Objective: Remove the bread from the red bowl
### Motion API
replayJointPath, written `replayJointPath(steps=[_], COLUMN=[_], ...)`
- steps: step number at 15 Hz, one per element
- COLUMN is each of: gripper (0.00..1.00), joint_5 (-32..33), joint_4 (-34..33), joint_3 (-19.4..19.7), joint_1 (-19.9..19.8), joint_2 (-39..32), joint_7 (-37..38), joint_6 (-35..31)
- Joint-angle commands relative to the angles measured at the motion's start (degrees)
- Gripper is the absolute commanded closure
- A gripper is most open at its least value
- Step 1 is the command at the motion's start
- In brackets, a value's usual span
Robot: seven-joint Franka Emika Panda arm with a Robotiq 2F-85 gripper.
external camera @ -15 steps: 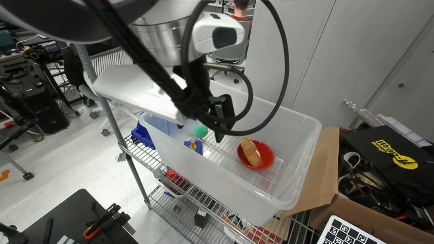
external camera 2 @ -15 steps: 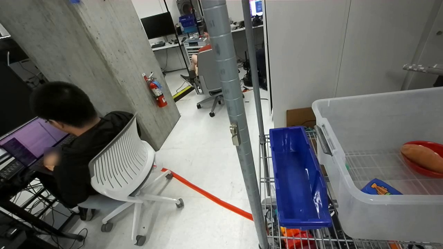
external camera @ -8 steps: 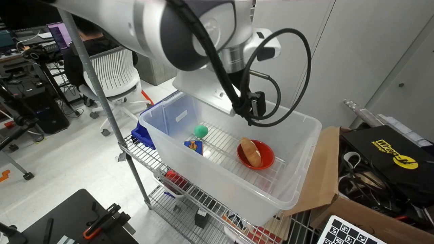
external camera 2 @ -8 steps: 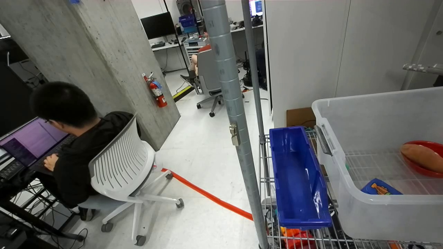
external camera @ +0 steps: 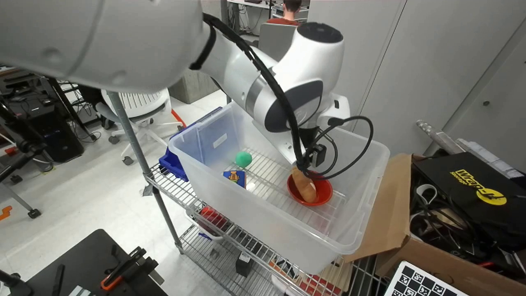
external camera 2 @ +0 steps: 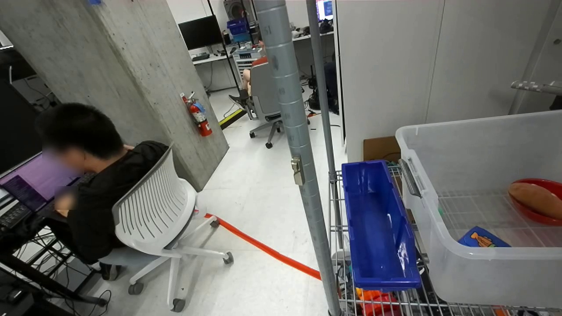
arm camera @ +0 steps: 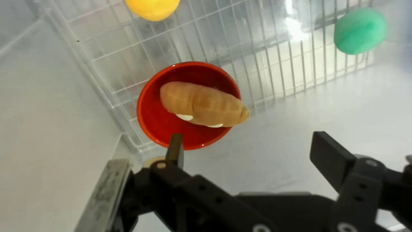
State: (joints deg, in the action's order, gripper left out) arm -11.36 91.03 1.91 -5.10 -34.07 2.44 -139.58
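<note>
The gripper [arm camera: 249,145] pointed down into the clear bin [external camera: 267,230], its fingers spread wide apart in the wrist view. There, from the left, a rounded yellow thing [arm camera: 153,8], cut off by the top edge, lay near the red bowl [arm camera: 154,117]. The bread [arm camera: 204,103] sat in the bowl, one end reaching past the rim. A fingertip overlapped the rim in that view; whether the two touched, I could not tell. The green ball [arm camera: 360,30] lay well apart, to the right.

In an exterior view, left to right, stood a white chair [external camera: 139,100], a slanting grey post [external camera: 132,137] and a blue bin [external camera: 174,164], just beside the clear one on a wire shelf [external camera: 181,190]. Inside the clear bin, a blue item [external camera: 234,178] with an orange picture lay near the green ball, then, as both exterior views showed, the bread in its bowl, below the wrist of the white arm [external camera: 308,65]. At the right a cardboard box [external camera: 376,218] held a black case [external camera: 468,193] with yellow lettering, and a checkered board [external camera: 419,283] showed at the bottom edge.
</note>
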Motion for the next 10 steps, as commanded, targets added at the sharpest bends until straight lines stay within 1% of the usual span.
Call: replayJointPath(steps=[1, 3, 7, 10], gripper=[0.0, 0.0, 0.0, 0.0], joint_5=[-4.1, -3.7, -0.9, 0.2], joint_4=[-12.8, -17.4, -26.8, -32.4], joint_3=[-2.0, -1.8, 0.1, 0.7], joint_1=[-2.0, -1.8, -0.5, 0.0], joint_2=[-10.4, -14.6, -22.0, -26.1], joint_7=[3.5, 5.2, 9.1, 11.4], joint_6=[2.5, 2.3, 3.7, 6.6])
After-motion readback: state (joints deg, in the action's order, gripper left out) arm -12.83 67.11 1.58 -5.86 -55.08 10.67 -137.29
